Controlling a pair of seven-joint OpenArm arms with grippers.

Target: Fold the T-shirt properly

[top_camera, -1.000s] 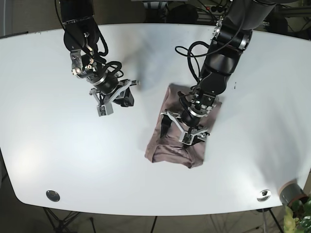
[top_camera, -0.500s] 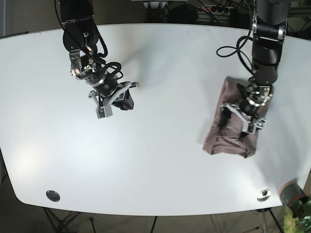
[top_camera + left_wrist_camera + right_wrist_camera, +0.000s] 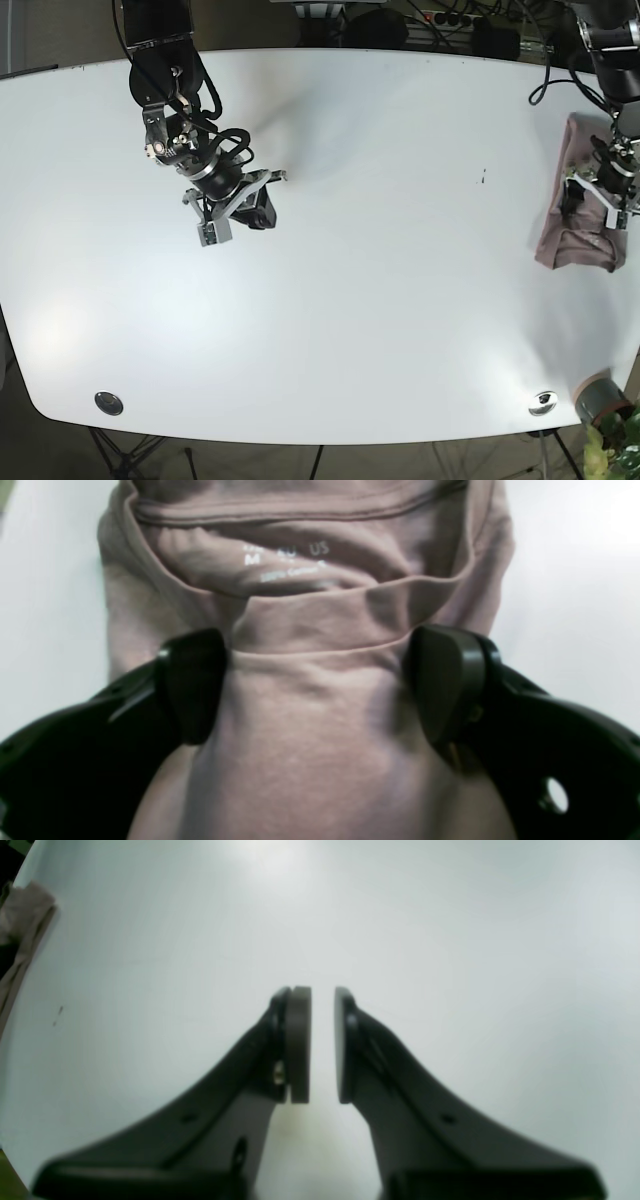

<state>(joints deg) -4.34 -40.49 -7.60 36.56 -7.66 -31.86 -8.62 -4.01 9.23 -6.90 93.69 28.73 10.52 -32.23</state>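
Note:
The dusty-pink T-shirt (image 3: pixel 577 232) lies as a folded bundle at the far right of the white table (image 3: pixel 380 300). My left gripper (image 3: pixel 598 203) rests on top of it. In the left wrist view its two black fingers (image 3: pixel 192 685) are spread wide on either side of the fabric, so the left gripper (image 3: pixel 320 680) is open, and the T-shirt (image 3: pixel 310 610) shows its collar and size label just ahead. My right gripper (image 3: pixel 232 212) hovers over bare table at the left. In its own view the right gripper (image 3: pixel 322 1045) has its pads nearly together with nothing between them.
The table's right edge runs close beside the shirt. A grey cup (image 3: pixel 600 398) and a plant sit below the bottom right corner. Round metal discs (image 3: pixel 109 403) (image 3: pixel 543 402) are set near the front edge. A small dark mark (image 3: pixel 484 177) is on the tabletop.
My left arm has swung right, sliding the folded shirt from the table's middle to its far right edge. The right arm has barely moved.

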